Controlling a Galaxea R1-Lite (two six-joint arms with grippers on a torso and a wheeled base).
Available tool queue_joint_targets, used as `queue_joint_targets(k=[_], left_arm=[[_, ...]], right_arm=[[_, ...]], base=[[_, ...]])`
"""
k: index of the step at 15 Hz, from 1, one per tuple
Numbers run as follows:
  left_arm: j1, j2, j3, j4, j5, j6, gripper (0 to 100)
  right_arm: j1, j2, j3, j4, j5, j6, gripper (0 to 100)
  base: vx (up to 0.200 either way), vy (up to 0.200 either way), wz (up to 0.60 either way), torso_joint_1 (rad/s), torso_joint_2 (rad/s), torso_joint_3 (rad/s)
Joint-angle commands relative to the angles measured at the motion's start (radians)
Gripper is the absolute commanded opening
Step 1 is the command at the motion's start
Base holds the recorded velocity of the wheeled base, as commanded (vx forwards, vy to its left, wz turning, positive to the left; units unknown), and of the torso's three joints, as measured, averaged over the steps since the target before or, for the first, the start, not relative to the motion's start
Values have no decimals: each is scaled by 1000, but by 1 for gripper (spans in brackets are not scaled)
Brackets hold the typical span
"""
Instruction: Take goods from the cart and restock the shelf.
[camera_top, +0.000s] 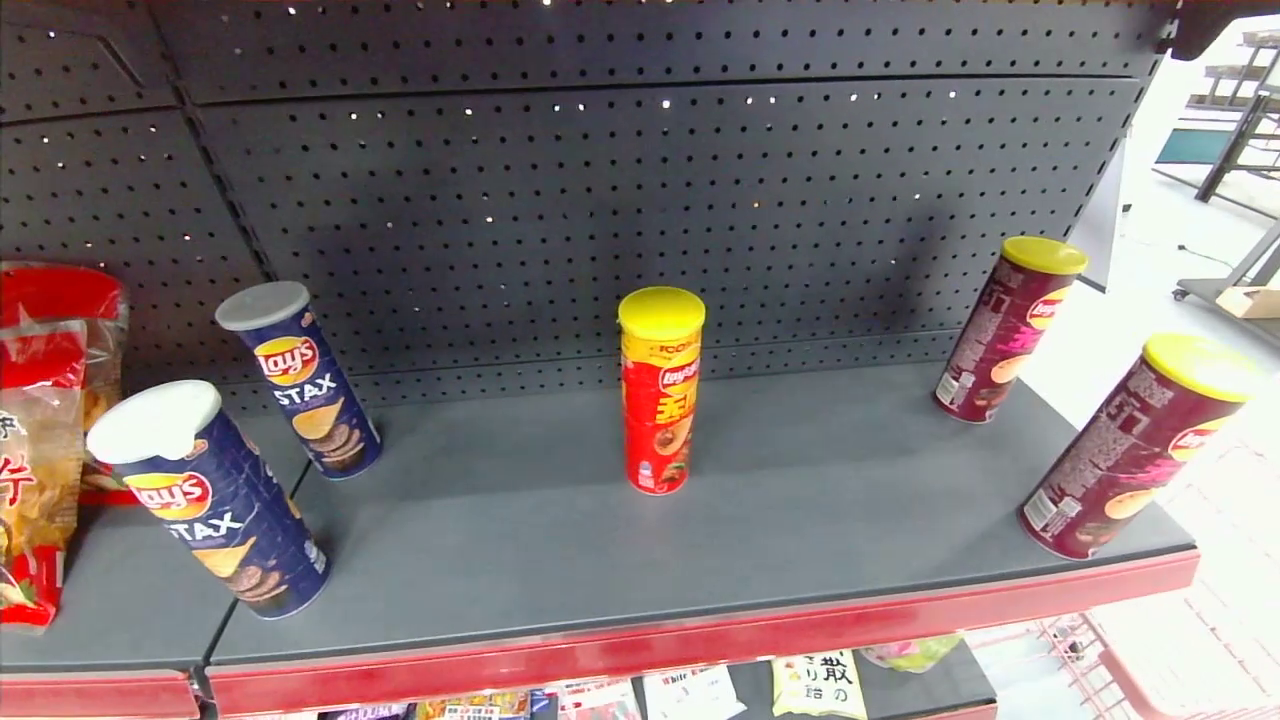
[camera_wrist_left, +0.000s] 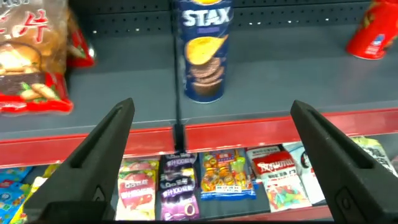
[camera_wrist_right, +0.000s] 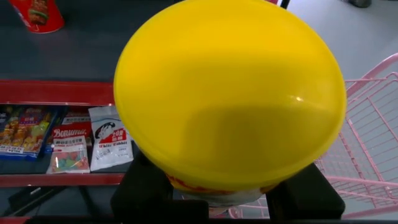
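The shelf (camera_top: 560, 530) carried five standing chip cans (camera_top: 660, 390) in the head view. The wrist views added the left hand (camera_wrist_left: 211, 104), spread wide before a blue can (camera_wrist_left: 202, 56), and the right hand (camera_wrist_right: 224, 196) clasping a yellow-lidded can (camera_wrist_right: 230, 93) beside the pink cart (camera_wrist_right: 373, 124).

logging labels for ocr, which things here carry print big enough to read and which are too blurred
blue cans: big logo and white word, readable
red can: logo readable, rest blurred
purple cans: too small
red bag: large characters, readable
lower shelf packets: mostly blurred
held can: yellow lid blank
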Motion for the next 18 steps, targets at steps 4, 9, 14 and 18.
queue_joint_targets(k=[4, 9, 14, 18], left_arm=[[1, 1, -2, 0, 0, 0, 100], [0, 2, -2, -2, -146, 89, 100], [0, 1, -2, -3, -148, 89, 100], [0, 2, -2, -3, -148, 87, 100]], right_arm=[[1, -52, 6, -7, -1, -1, 0], [1, -52, 43, -9, 16, 4, 0], [1, -52, 90, -9, 41, -1, 0], [1, -52, 101, -9, 41, -2, 0]], base=[[0, 0, 0, 0, 0, 0], [0, 0, 0, 0, 0, 0], [0, 0, 0, 0, 0, 0], [0, 0, 0, 0, 0, 0]])
